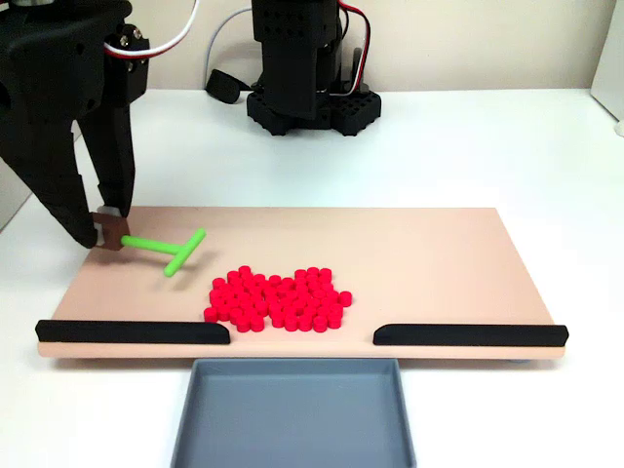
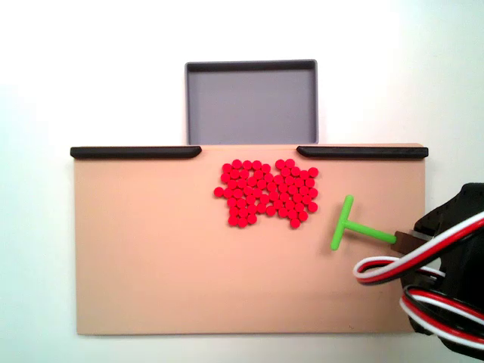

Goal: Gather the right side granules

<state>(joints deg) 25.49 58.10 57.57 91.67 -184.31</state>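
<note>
- Fixed view from the board's open-gap side: the gripper (image 1: 110,237) is sitting at the left end of the tan board (image 1: 439,263), fingertips closed on the stem end of the green T-shaped stick (image 1: 168,250).
- Stick is lying low over the board, crossbar pointing toward the granules (image 1: 278,298) but apart from them; whether it is touching the board cannot be told.
- Granules are resting as one loose red patch near the board's front edge, between the two black rails (image 1: 132,332) and just behind the gap that opens onto the grey tray (image 1: 292,414).
- Other fixed view, seen from above: the same patch of granules (image 2: 266,193) is lying just below the gap, the stick (image 2: 355,229) to its right, the gripper (image 2: 402,238) at the right edge under red, white and black cables (image 2: 412,265).
- Handling judgement: pellets are looking small, light and hard, likely to roll or scatter if struck fast; pinching them singly is looking impractical.
- Best contact is the crossbar's flat side against the patch's outer fringe, sweeping slowly and low.
- Risk: a raised crossbar could be riding over pellets; a tilted one could be letting them slip around its ends.
- All of this is standing on a white worktop (image 1: 468,146).
</note>
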